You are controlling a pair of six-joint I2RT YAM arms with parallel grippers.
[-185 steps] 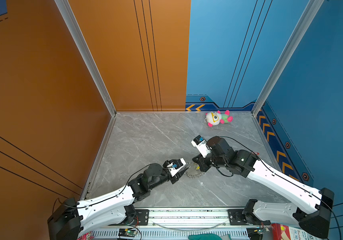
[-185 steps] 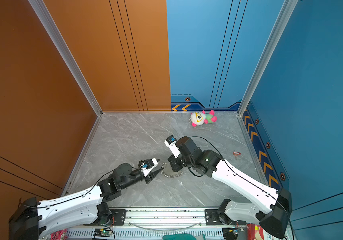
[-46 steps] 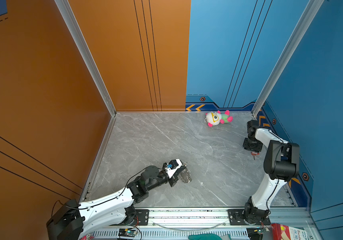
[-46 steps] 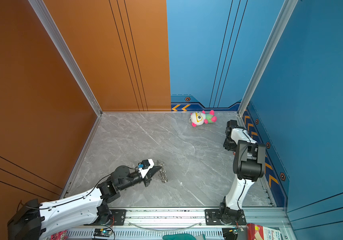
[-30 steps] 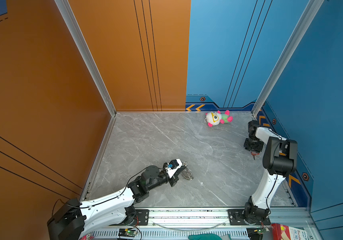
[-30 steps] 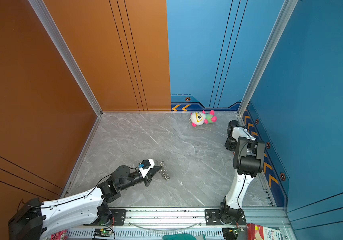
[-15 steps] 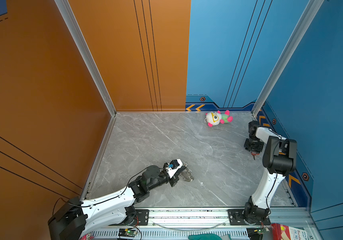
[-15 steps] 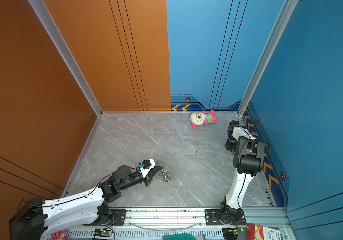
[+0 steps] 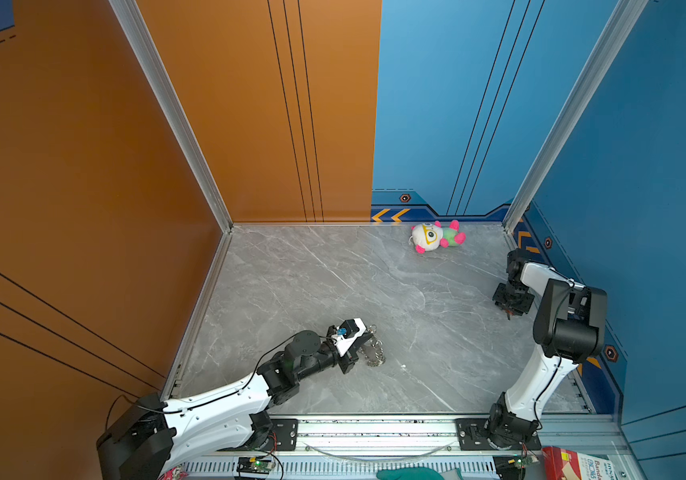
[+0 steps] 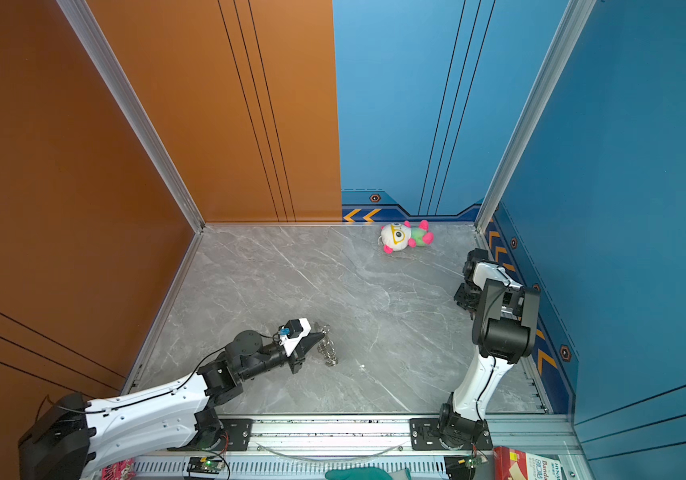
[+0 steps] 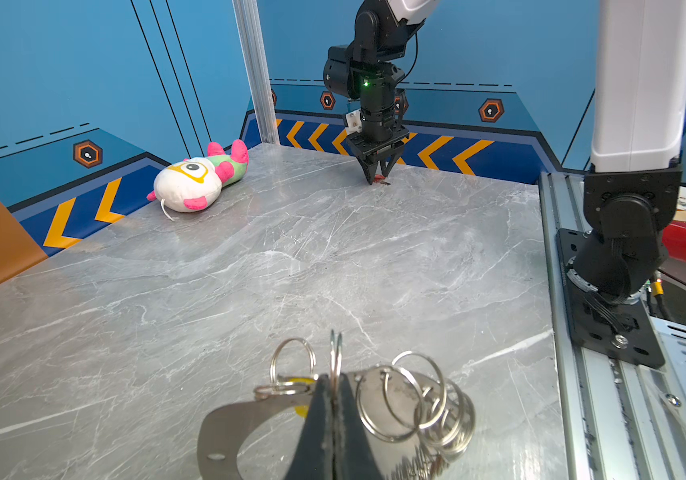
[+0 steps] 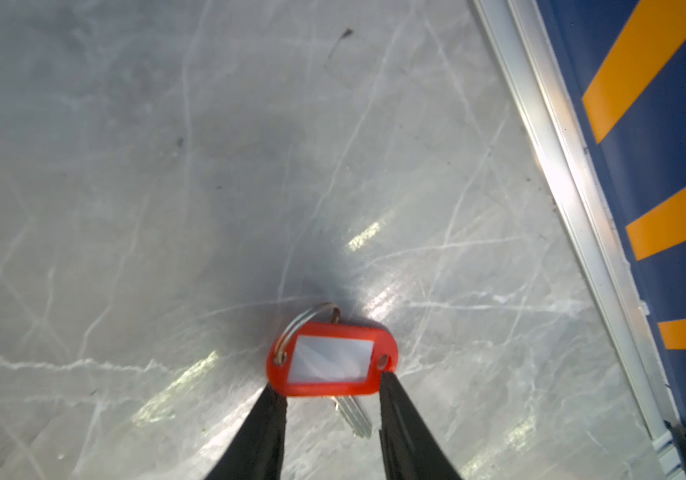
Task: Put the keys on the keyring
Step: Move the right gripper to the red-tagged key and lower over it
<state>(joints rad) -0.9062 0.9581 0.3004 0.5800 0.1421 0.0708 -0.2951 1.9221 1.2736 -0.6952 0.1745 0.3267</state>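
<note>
Enclosure: orange wall point(image 9: 83, 166) on the left of the frame, blue wall point(image 9: 644, 145) on the right, grey marble table point(image 9: 312, 282) between them; in both top views the left gripper point(image 9: 364, 340) is raised over the lower centre of the table, its fingers point(image 11: 324, 415) pressed together on the keyring point(image 9: 374, 353); the left wrist view shows them pinching one wire ring at the edge of the flat metal loop, with further rings fanned beside it; a sliver of the yellow key point(image 11: 302, 409) shows against the fingers, the rest hidden; plush toy point(image 9: 436, 237) lies on its side at upper centre-right, near the table's far edge, well apart from both arms; right gripper point(image 9: 510, 312) points down at the table's right edge, well apart from the keyring; in the right wrist view its fingers point(image 12: 399, 415) stand narrowly apart astride the red key point(image 12: 330, 359), tips against the two ends of its tag, the blade lying on the table between them; whether they clamp it cannot be told.
</note>
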